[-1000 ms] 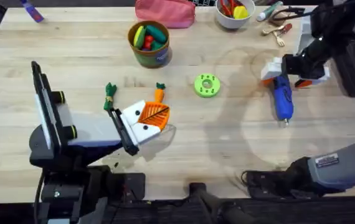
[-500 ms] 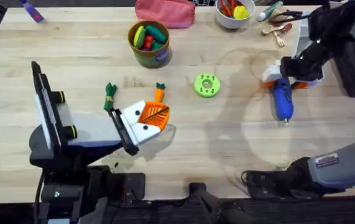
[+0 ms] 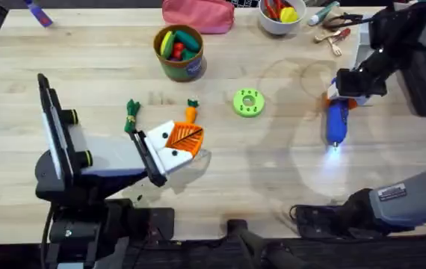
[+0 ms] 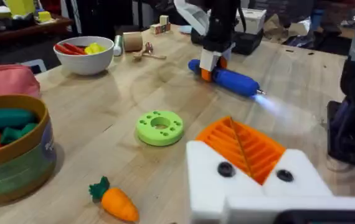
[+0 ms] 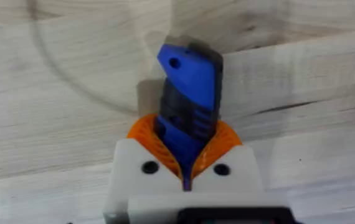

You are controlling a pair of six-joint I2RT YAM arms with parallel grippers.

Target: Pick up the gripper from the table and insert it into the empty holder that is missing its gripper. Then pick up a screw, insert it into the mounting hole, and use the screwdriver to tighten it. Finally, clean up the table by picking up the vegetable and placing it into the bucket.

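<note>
My right gripper (image 3: pixel 345 91) is shut on the rear end of the blue screwdriver (image 3: pixel 337 123), whose tip points toward the front edge and throws a light on the wood. Orange pads clamp the screwdriver (image 5: pixel 190 81) in the right wrist view. My left gripper (image 3: pixel 185 138) rests low at mid-table, its white holder blocks (image 4: pixel 202 183) carrying orange ribbed gripper pads (image 4: pixel 240 146) pressed together. A dark round spot (image 4: pixel 225 168) marks each block; I cannot tell hole from screw. The carrot (image 3: pixel 190 113) lies just behind it. The olive bucket (image 3: pixel 179 54) stands farther back.
A green ring disc (image 3: pixel 248 102) lies mid-table, and a green leafy toy (image 3: pixel 131 113) left of the carrot. The bucket holds several toy vegetables. A white bowl (image 3: pixel 282 15), a pink pouch (image 3: pixel 198 13) and small tools line the back edge.
My right gripper has closed in on the screwdriver's rear end. The screwdriver swung slightly straighter and its tip light came on. The left arm has not moved.
</note>
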